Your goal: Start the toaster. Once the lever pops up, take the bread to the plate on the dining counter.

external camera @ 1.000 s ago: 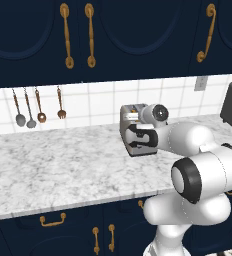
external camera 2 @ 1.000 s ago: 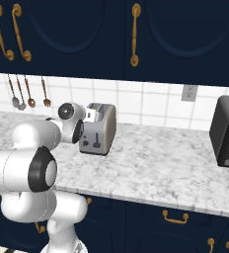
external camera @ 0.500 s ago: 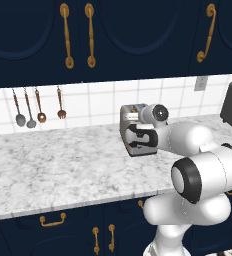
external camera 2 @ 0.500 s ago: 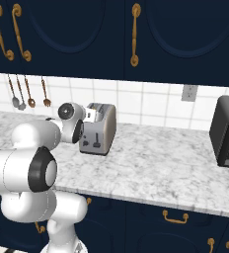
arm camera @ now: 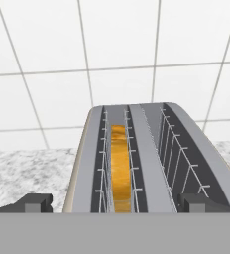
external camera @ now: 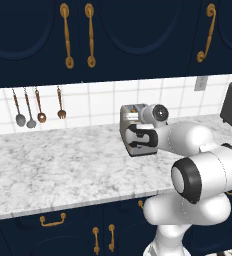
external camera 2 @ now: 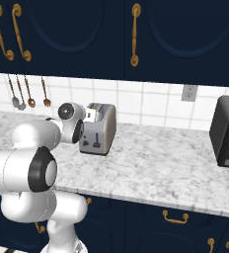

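Comparing this moment with the pictures from a second back, nothing has shifted: the arm keeps the same pose and the pincer (external camera: 137, 138) stays parked at the narrow control end of the toaster (external camera 2: 100, 127). Judging from that stillness, the robot is most likely lined up on the toaster and either about to start it or waiting on the lever; the pictures do not settle which, and the lever itself cannot be made out.

The pincer is spread wide and pinches nothing. In the hand view its two dark fingertips (arm camera: 33, 203) stand far apart at the bottom, the left one outside the toaster's long side, the right one over its right-hand part.

The toaster stands on the marbled worktop (external camera: 53, 170) towards its back edge, near the tiled wall (external camera: 93, 102), with the hanging spoons (external camera: 30, 107) well off to one side. A darker boxy appliance (external camera 2: 227, 131) sits well apart from it, farther along the same worktop.

The bread (arm camera: 120, 166) sits upright and low in one of the two slots, between the wire guides; the other slot is bare. It lies just ahead of the pincer and slightly to one side of its midline, not touched by either finger. Carrying it away is not yet begun.
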